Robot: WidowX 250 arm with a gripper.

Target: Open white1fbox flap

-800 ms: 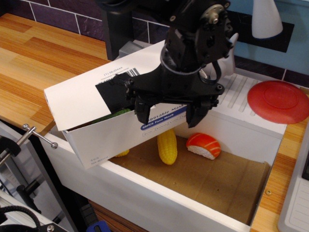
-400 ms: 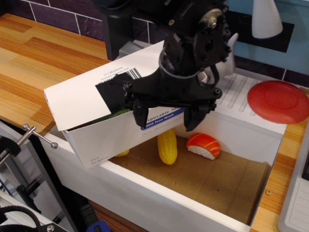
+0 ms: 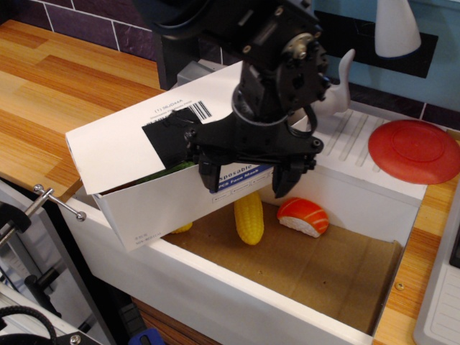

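The white1fbox (image 3: 154,212) lies tilted across the left rim of the sink, its blue "Disposable Mask" stripe (image 3: 241,177) partly hidden behind my gripper. The flap (image 3: 115,144), white with black tape (image 3: 167,138) and a barcode (image 3: 202,109), lies on top and is raised a little at its front edge. Something green (image 3: 167,172) shows in the gap. My black gripper (image 3: 246,180) hangs over the box's front edge near the flap's right part. Its fingers are spread wide with nothing between them.
In the white sink (image 3: 237,302), on brown cardboard (image 3: 323,266), lie a corn cob (image 3: 249,215), a salmon sushi piece (image 3: 303,217) and a yellow item (image 3: 181,228) under the box. A red disc (image 3: 415,149) lies at the right. A metal clamp (image 3: 57,201) sticks out at the left.
The arm has shifted slightly left and its fingers have stayed spread as before. The box and flap have not visibly moved.
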